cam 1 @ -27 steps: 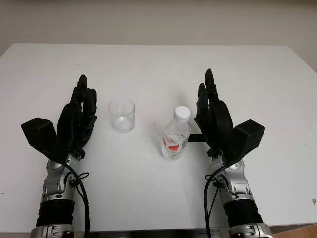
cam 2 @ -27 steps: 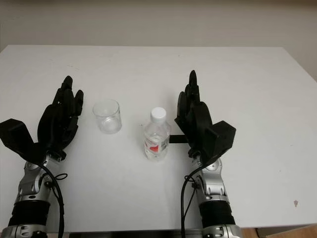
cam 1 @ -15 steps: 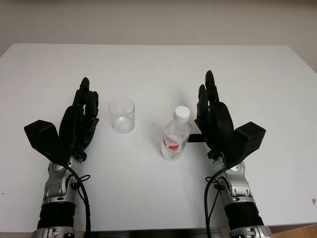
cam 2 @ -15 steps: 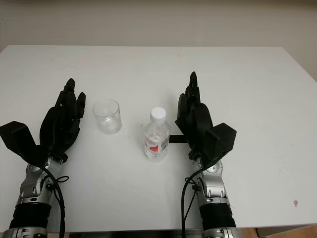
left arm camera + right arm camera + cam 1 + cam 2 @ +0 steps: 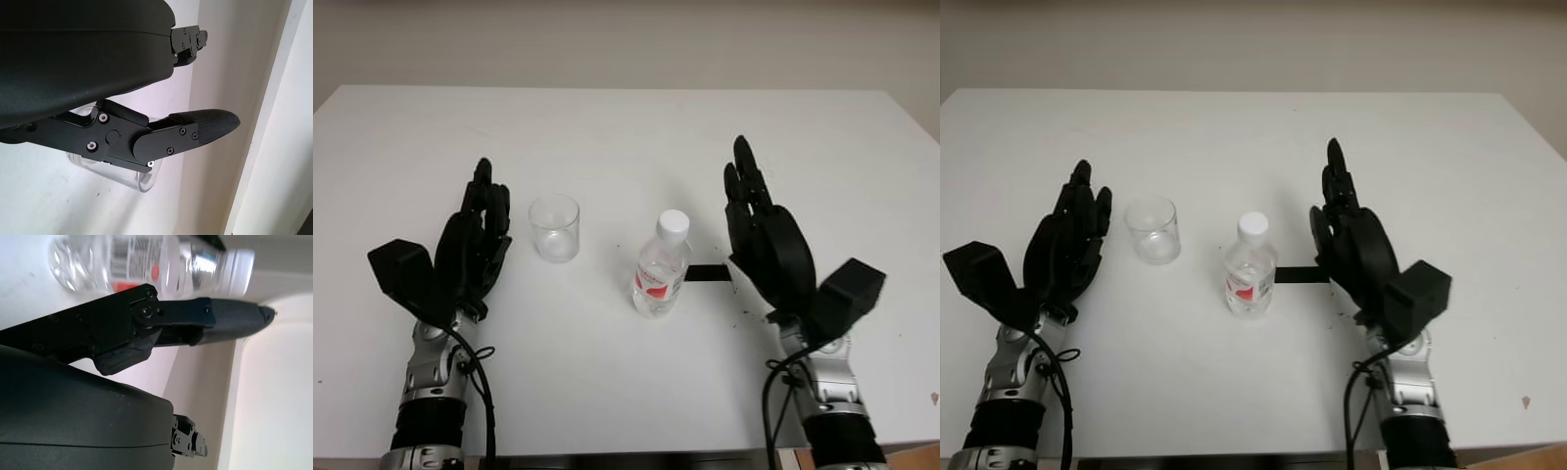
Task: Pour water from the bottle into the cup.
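The right hand (image 5: 769, 245), open and holding nothing, stands at three o'clock of the capped, upright bottle (image 5: 661, 266), having just moved a little away from it, with the cup (image 5: 554, 227) at ten o'clock beside the open left hand (image 5: 473, 250).

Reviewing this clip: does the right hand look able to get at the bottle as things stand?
Probably yes. The right hand is open beside the capped bottle, which stands upright on the table. A dark strip lies on the tabletop between them, and the cup stands on the bottle's far side.
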